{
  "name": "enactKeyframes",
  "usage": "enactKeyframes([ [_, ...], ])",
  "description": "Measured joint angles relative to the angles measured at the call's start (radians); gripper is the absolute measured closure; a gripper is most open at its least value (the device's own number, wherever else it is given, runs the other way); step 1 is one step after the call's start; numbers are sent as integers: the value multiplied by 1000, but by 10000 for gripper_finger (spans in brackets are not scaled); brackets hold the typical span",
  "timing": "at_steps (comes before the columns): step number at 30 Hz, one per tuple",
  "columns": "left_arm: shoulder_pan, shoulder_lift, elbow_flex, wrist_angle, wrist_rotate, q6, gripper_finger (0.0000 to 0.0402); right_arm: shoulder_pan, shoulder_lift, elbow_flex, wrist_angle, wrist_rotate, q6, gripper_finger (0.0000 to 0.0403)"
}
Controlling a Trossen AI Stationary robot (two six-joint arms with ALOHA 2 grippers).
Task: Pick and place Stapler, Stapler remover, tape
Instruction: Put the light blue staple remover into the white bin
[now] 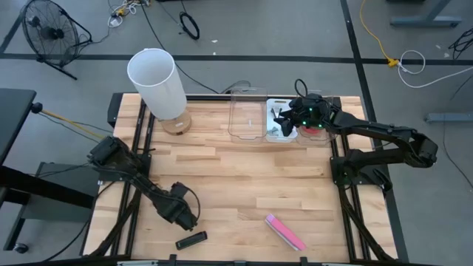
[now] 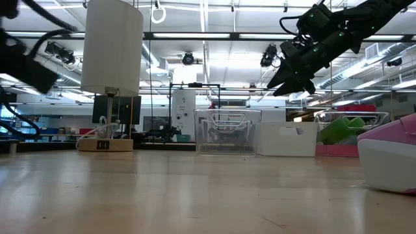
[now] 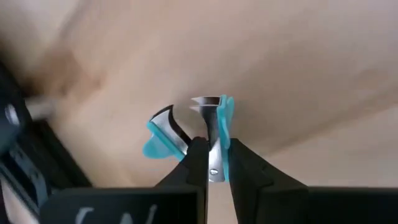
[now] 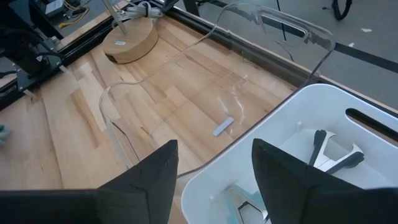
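The stapler remover, blue plastic with metal claws, lies on the wood near the table's near left corner, and my left gripper is shut on it from above. A pink stapler lies flat near the front edge, right of centre. Green tape shows at the far right, in a clear bin to the right of the white bin. My right gripper hangs open above the white bin, touching nothing. My left gripper pinches one metal arm of the stapler remover near its hinge rivet between its two fingers. The fingers point steeply down. The remover's other blue wing sticks out free to the side, and its claws point away from the fingers. Whether it is off the wood I cannot tell.
A small black oblong thing lies just in front of my left gripper. A clear plastic bin stands beside the white bin at the far edge. A lamp with a white shade stands at the far left. The table's middle is bare wood.
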Motion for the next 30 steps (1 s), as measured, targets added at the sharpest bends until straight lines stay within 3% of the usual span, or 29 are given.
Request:
enactKeyframes([
  [8,18,-4,203,-168,-163,106,367,0,0,0,0,0,0,197],
  [15,34,-5,314,-233,-489,268,367,0,0,0,0,-53,31,197],
  [20,81,-5,339,-224,-763,481,367,9,0,0,57,-206,26,197],
  [25,152,-8,383,-167,-962,732,367,83,0,0,216,-363,-12,197],
  [30,213,-15,428,35,-989,1063,367,187,0,0,361,-419,-26,197],
])
